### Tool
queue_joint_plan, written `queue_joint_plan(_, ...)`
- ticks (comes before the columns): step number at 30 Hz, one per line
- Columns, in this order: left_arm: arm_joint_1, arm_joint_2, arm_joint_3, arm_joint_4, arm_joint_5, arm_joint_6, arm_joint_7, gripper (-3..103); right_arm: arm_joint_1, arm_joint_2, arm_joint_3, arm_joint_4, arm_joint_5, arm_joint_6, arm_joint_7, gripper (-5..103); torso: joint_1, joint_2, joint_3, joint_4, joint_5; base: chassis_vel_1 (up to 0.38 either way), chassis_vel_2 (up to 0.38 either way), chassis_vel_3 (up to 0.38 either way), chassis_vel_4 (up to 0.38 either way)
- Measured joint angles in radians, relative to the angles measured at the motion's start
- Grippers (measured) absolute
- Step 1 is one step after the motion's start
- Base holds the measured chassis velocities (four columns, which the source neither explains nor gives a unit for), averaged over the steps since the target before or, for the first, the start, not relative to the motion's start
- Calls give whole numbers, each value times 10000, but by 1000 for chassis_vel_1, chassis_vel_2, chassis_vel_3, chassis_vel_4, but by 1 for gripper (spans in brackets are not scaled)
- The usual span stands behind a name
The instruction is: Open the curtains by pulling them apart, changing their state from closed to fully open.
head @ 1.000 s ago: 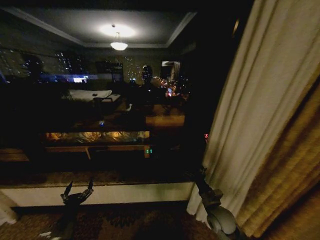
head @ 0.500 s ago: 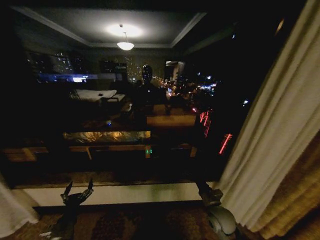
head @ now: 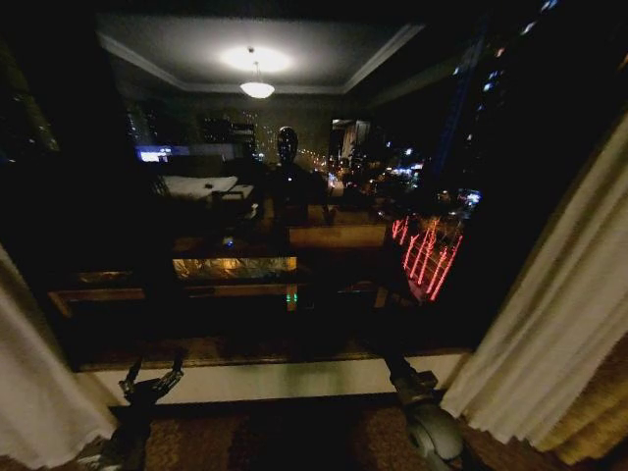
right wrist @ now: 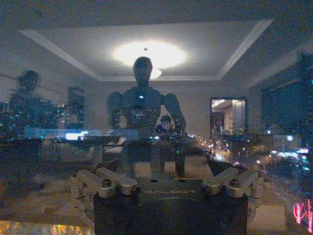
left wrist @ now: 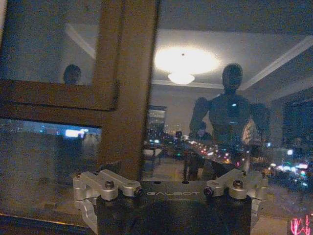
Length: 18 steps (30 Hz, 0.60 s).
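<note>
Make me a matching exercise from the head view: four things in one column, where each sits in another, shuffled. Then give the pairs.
Things:
1. left gripper
2. right gripper
3. left sheer curtain panel
4. right sheer curtain panel

Places:
A. bunched at the right edge, beside a golden-brown drape
B. low at centre-right, before the window sill
C. bunched at the left edge
D. low at left, fingers spread, before the sill

Pairs: 1-D, 2-B, 3-C, 4-A

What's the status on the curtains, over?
Left pincer open, low before the sill, holding nothing. Right arm low at the right. Curtains parted to both sides, window bare between. Nothing in the way.
</note>
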Motion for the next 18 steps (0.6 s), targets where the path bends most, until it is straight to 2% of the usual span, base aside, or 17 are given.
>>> queue_joint_plan(12,0,0,0,0,0,0,0,100,0,0,0,0,0,0,0,100,-2,2,-1,1,-7,361,352,-350,-354)
queue_joint_plan(18,0,0,0,0,0,1,0,100,0,0,0,0,0,0,0,100,-2,1,0,1,2,371,357,-354,-342)
